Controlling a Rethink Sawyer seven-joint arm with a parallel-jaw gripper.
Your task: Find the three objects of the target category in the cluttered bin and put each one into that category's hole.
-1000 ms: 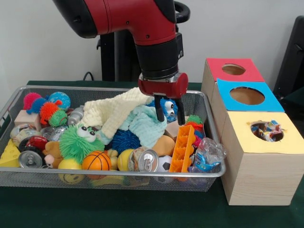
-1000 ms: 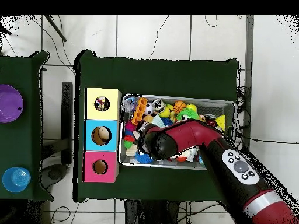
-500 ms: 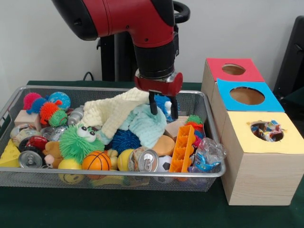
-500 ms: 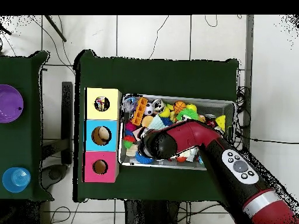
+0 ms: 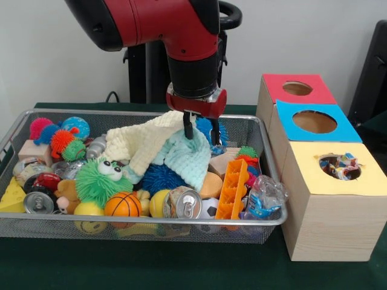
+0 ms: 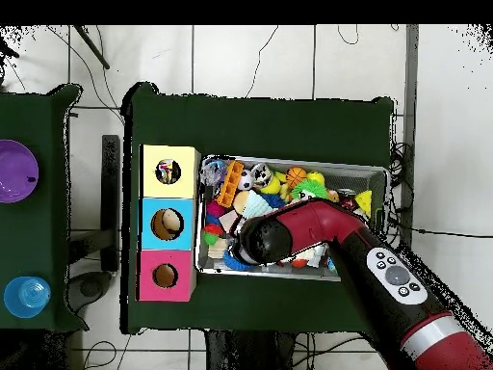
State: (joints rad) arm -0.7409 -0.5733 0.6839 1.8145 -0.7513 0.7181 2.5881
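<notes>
the red and black arm [image 5: 163, 30] comes down over the middle of the wire mesh bin [image 5: 24, 226], which sits on the green table [image 5: 181, 266] packed with toys, balls and cans. just beside the bin stands a wooden box row with a yellow-topped hole [image 5: 338, 167] that has crinkled wrappers in it, a blue-topped hole [image 5: 314, 122] and a red-topped hole [image 5: 297, 88]. a cream knitted cloth [image 5: 142, 142] and a pale teal cloth [image 5: 187, 158] lie heaped at the bin's centre. the gripper [image 5: 200, 130] hangs just above the cloths, its two dark fingers spread apart and holding nothing. a crumpled plastic wrapper [image 5: 264, 196] lies in the bin's corner nearest the yellow box, next to an orange plastic rack [image 5: 233, 190].
</notes>
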